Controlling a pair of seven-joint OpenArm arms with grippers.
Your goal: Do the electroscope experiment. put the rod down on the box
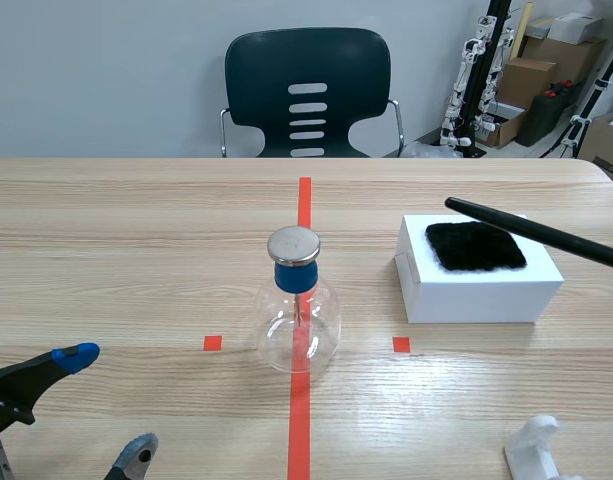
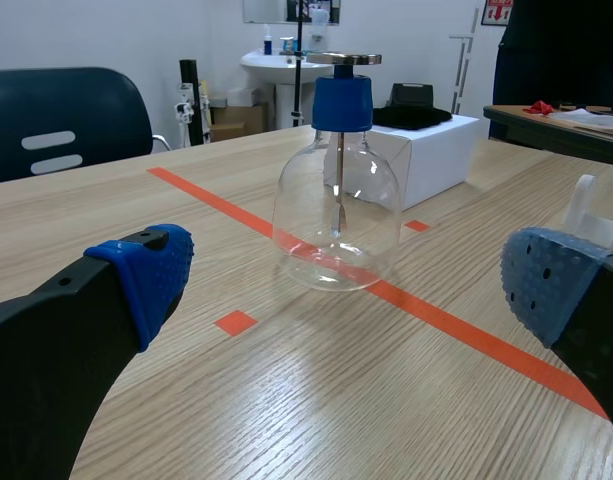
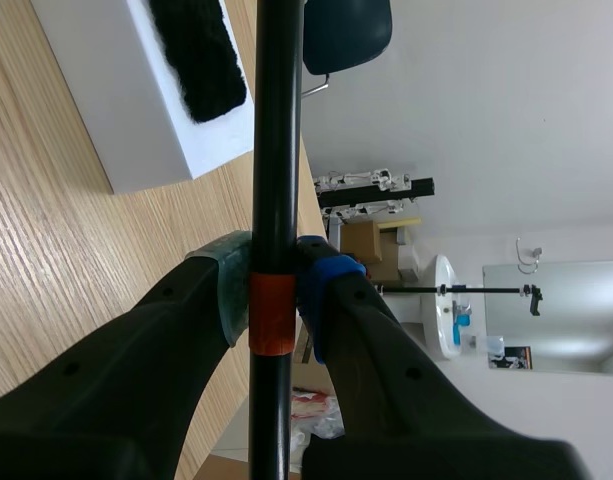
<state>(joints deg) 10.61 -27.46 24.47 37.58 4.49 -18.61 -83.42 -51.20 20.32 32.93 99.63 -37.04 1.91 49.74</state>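
Observation:
A long black rod [image 1: 534, 231] slants in from the right over the white box [image 1: 478, 283], its tip above the box's far left corner. A black fur patch [image 1: 475, 246] lies on the box top. In the right wrist view my right gripper [image 3: 274, 292] is shut on the rod [image 3: 276, 130] at an orange band, with the box [image 3: 126, 110] and fur [image 3: 198, 50] ahead. The glass flask electroscope [image 1: 297, 303] with blue stopper and metal disc stands on the red tape line. My left gripper [image 1: 104, 405] rests open low at the left, with the flask [image 2: 337, 200] ahead of it.
A white plastic stand [image 1: 537, 449] sits at the near right table edge. A dark chair [image 1: 307, 92] stands behind the far edge. Cartons and gear fill the back right corner of the room.

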